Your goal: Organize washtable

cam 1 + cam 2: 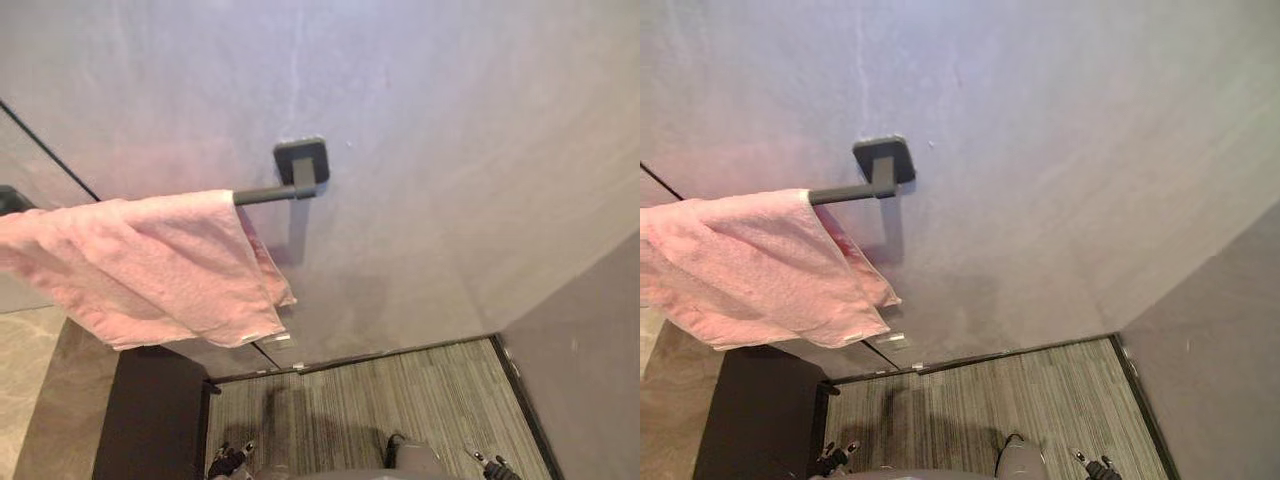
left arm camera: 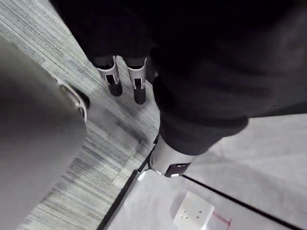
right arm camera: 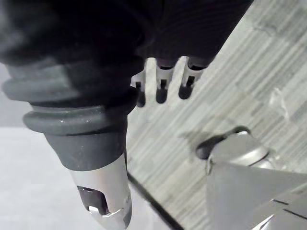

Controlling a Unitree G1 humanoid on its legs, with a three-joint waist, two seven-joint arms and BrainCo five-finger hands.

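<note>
A pink towel [image 1: 150, 265] hangs over the dark towel bar [image 1: 275, 193], close to the square mount [image 1: 301, 162] on the grey wall [image 1: 450, 150]. It is folded but bunched, with the corner nearest the mount drooping lowest. Both of the robot's hands are down near the striped carpet [image 1: 400, 400], well apart from the towel. The left hand [image 2: 115, 79] has loose, straight fingers and grasps nothing, and the right hand [image 3: 160, 86] is the same.

My worry, as a guess, is the long reach up. If a rising hand catches that low corner and tugs on one side, the whole towel could slide off the bar onto the carpet (it only rests there). A clumsy lift could also knock the bar itself.
</note>
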